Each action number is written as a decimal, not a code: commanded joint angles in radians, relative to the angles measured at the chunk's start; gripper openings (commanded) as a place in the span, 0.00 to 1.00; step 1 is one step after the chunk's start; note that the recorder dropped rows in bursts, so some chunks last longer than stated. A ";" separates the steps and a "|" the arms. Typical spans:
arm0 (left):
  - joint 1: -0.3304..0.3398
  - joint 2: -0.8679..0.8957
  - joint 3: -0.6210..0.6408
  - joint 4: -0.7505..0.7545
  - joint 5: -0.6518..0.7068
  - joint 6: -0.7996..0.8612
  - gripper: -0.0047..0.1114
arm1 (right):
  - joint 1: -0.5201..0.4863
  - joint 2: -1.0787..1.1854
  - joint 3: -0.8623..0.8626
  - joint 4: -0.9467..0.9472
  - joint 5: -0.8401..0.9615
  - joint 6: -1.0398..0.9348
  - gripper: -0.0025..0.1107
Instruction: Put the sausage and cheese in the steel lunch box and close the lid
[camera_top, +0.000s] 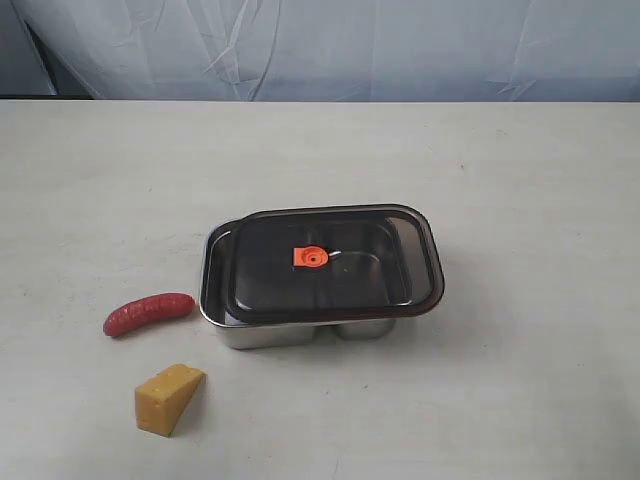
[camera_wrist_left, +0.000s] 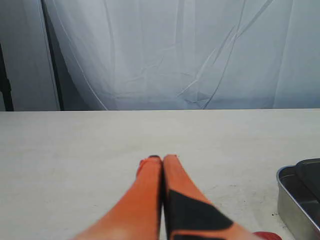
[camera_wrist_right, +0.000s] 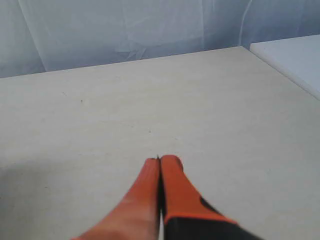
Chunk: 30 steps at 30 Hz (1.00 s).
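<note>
The steel lunch box (camera_top: 285, 335) sits mid-table with the dark translucent lid (camera_top: 325, 262) resting askew on top, shifted right, its orange valve (camera_top: 309, 257) showing. The red sausage (camera_top: 148, 313) lies left of the box. In front of the sausage stands the yellow cheese wedge (camera_top: 168, 397). Neither gripper appears in the exterior view. My left gripper (camera_wrist_left: 162, 158) is shut and empty above bare table, with the box corner (camera_wrist_left: 295, 200) and a sliver of sausage (camera_wrist_left: 267, 235) at that view's edge. My right gripper (camera_wrist_right: 161, 160) is shut and empty over bare table.
A pale cloth backdrop (camera_top: 330, 45) hangs behind the white table (camera_top: 520, 180). A white block (camera_wrist_right: 295, 57) lies beyond the table's edge in the right wrist view.
</note>
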<state>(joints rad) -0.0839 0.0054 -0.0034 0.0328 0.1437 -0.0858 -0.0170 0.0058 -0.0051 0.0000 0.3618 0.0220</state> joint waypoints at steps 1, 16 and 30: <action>-0.007 -0.005 0.003 -0.001 -0.010 -0.004 0.04 | -0.006 -0.006 0.005 0.000 -0.003 -0.004 0.01; -0.007 -0.005 0.003 -0.001 -0.010 -0.004 0.04 | -0.004 -0.006 0.005 1.046 -0.335 0.216 0.01; -0.007 -0.005 0.003 -0.001 -0.010 -0.001 0.04 | -0.004 0.690 -0.577 1.090 0.302 -0.351 0.01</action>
<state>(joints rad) -0.0839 0.0054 -0.0034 0.0328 0.1437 -0.0858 -0.0170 0.5186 -0.4869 1.0760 0.5508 -0.1648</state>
